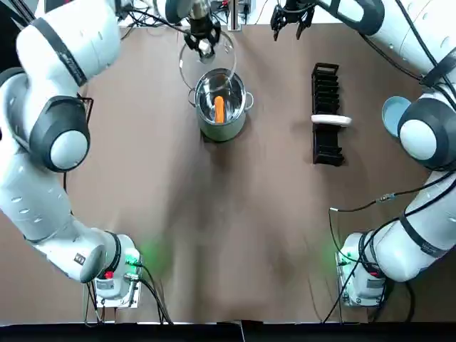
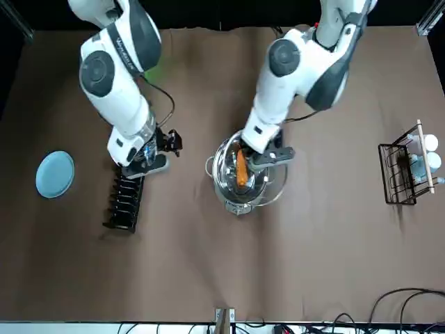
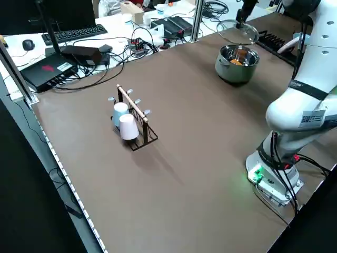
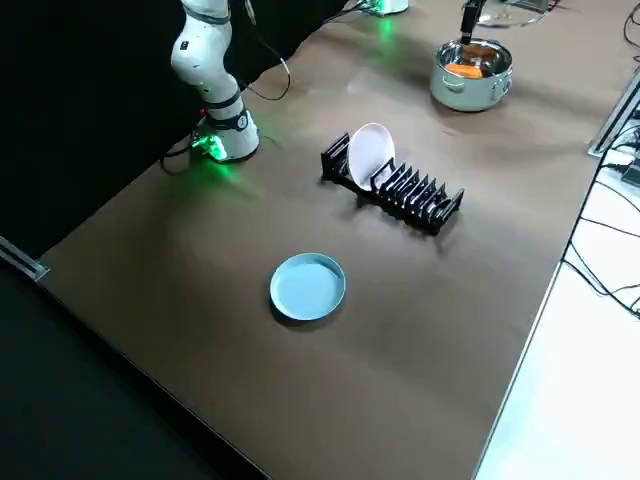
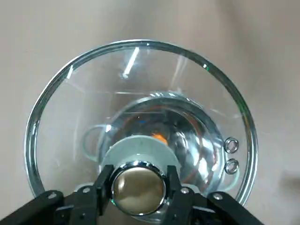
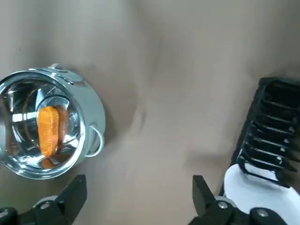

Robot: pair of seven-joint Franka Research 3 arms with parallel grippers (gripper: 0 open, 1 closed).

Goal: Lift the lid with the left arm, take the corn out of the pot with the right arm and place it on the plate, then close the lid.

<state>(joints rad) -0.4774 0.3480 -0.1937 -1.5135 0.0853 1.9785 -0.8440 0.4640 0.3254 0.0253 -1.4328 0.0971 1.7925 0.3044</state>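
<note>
Left jaws are clamped on the knob [image 5: 138, 187] of the lid [image 5: 140, 89]; right jaws are spread wide and empty. Working outward from the bases: the plate [image 2: 54, 174] lies on the counter on my right side, close by the right arm's elbow and well apart from the pot; just past it and inward stands a black rack [image 1: 326, 114] with one white dish [image 1: 331, 120] in it; farther out, about mid-counter, is the pot [image 1: 221, 132], uncovered, with the corn [image 1: 219, 109] lying in its bottom, long axis running away from me; the lid hangs above the pot's far rim, overlapping it slightly from overhead; the right jaws hover at the far edge, off to the pot's right, not over it.

I judge the lid step done and the corn pick in hand, not yet begun. Next I would bring the right jaws across over the opening, turn them to span the corn's short width, and lower inside the wall; the left arm should hold the lid clear, perhaps farther out, since the two wrists will be close there.
</note>
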